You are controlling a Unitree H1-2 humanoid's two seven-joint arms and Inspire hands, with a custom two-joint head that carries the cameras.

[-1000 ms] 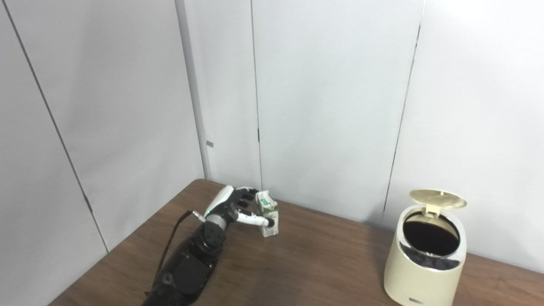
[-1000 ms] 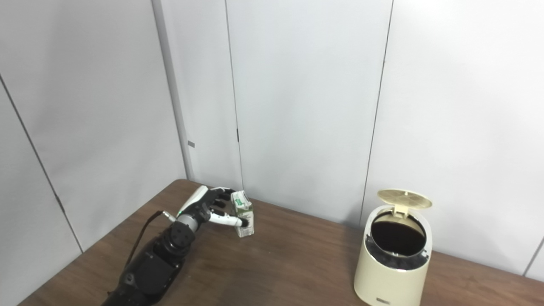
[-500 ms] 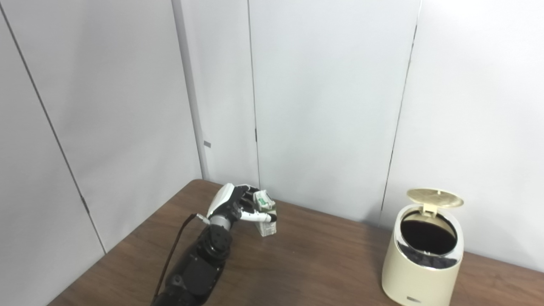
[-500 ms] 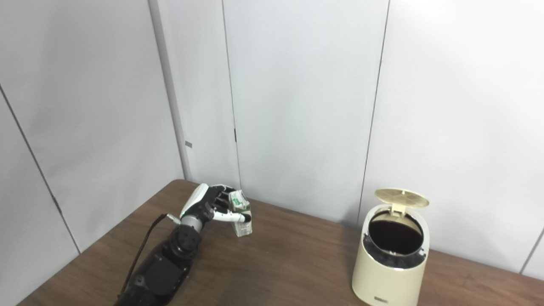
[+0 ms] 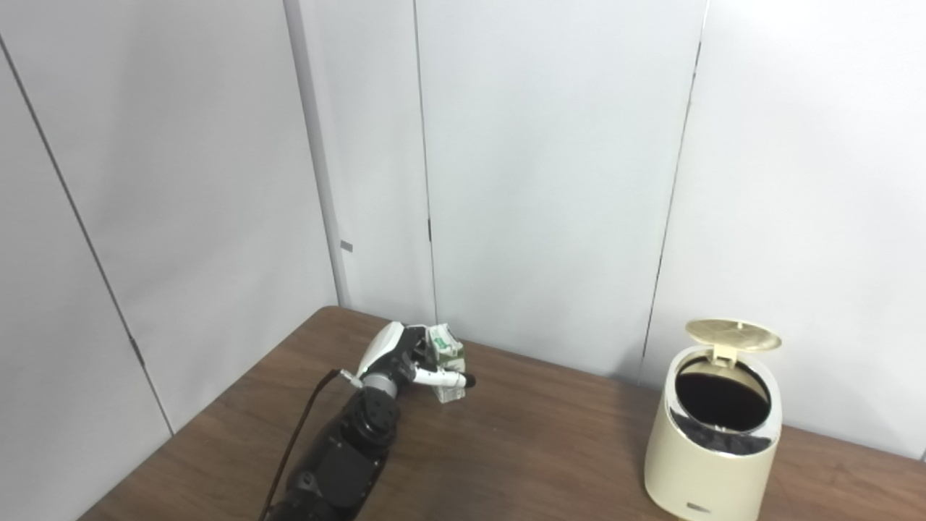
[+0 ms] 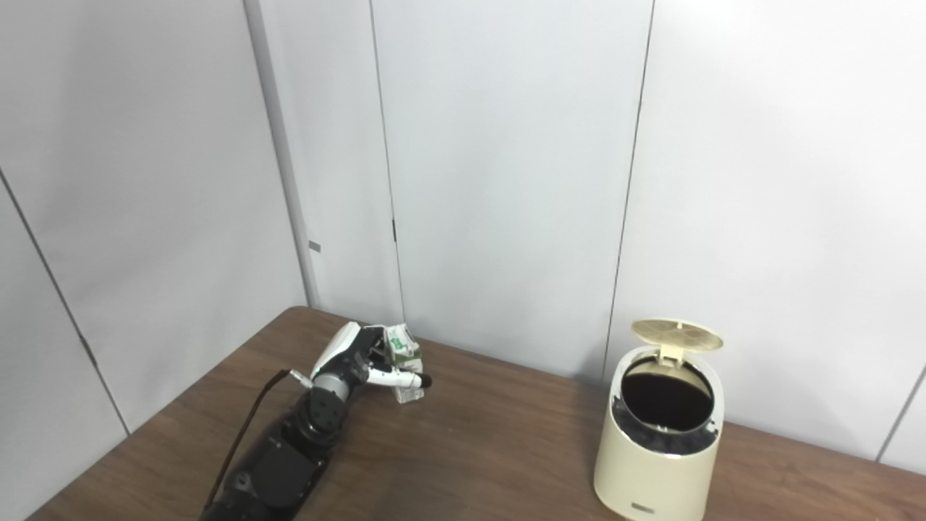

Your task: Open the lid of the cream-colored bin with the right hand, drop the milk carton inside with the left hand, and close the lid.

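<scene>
Toward the lower left of the frame, the black-sleeved left robot hand point(image 5: 405, 358) is seen wrapped around the small white-and-green milk carton point(image 5: 446, 352), which stands upright on the dark brown wooden counter point(image 5: 535, 449), near its far edge. Compared with a second ago, the fingers point(image 5: 443, 378) have been drawn tighter across the carton's front face, so that less of its side is left showing; the carton's base is apparently not yet lifted, though contact with the counter cannot be told for certain. The whole picture has also shifted slightly leftward, which is read as camera motion.

At the lower right, well apart from the carton, the cream-colored round bin point(image 5: 712, 441) is found with its dark mouth exposed and its round lid point(image 5: 733, 335) propped up at the back, unchanged. The right robot hand is not in view.

The opening step is judged done and the grasp nearly secured; lifting and carrying rightward to the bin are left.
</scene>
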